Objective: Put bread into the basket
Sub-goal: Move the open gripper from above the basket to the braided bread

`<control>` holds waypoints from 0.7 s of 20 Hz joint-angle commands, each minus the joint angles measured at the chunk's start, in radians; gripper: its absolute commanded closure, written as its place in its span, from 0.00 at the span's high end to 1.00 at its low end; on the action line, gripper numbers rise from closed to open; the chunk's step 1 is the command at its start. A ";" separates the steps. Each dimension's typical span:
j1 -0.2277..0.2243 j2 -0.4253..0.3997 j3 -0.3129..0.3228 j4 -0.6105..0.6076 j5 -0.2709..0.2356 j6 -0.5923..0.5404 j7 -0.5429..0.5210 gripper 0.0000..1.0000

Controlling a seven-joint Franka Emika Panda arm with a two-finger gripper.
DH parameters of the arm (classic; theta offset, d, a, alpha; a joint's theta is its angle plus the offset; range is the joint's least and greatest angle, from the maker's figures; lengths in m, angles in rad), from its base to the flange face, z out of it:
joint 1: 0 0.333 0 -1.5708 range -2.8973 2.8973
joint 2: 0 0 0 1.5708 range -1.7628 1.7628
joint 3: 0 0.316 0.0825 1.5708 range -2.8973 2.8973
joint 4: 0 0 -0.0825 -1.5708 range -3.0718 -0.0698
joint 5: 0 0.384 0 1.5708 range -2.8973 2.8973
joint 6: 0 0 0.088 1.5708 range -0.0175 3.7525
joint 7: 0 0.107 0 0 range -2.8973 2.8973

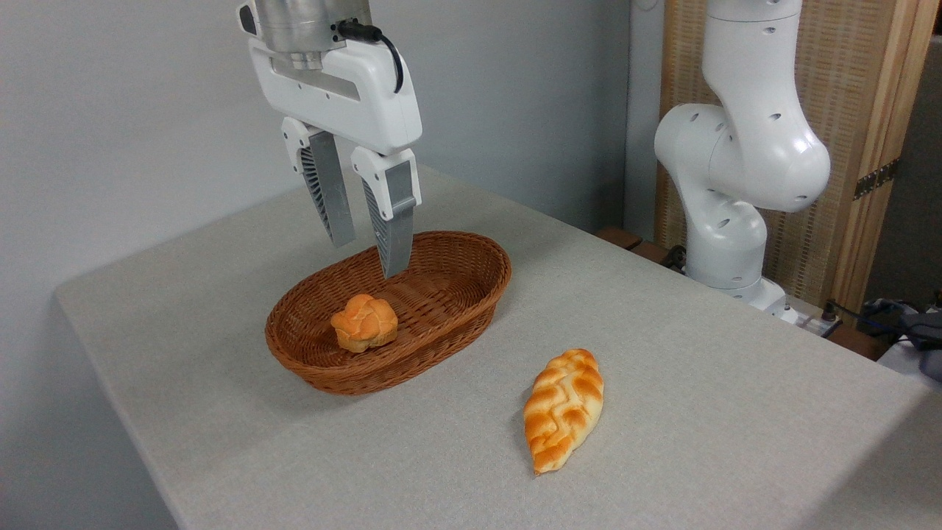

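Note:
The bread (563, 409), a braided golden-orange loaf with pointed ends, lies on the grey table to the right of and nearer than the basket. The basket (471, 254) is an oval reddish-brown wicker one near the table's middle. Inside its left part sits a small round knotted orange bun (363, 322). My gripper (369, 258) hangs above the basket's middle, fingers pointing down, open, with nothing between them. It is well clear of the loaf, up and to the left of it.
The arm's white base (725, 243) stands at the table's far right edge, in front of a wooden screen (872, 147). The table's left edge is well away from the basket, and its front edge is out of view. Cables and clutter (905, 324) lie at far right.

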 commanded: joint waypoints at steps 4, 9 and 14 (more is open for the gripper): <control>-0.004 -0.001 0.016 0.009 0.006 -0.033 0.010 1.00; -0.004 -0.001 0.016 0.009 0.006 -0.033 0.010 1.00; -0.006 -0.036 0.016 -0.043 0.006 -0.015 0.011 1.00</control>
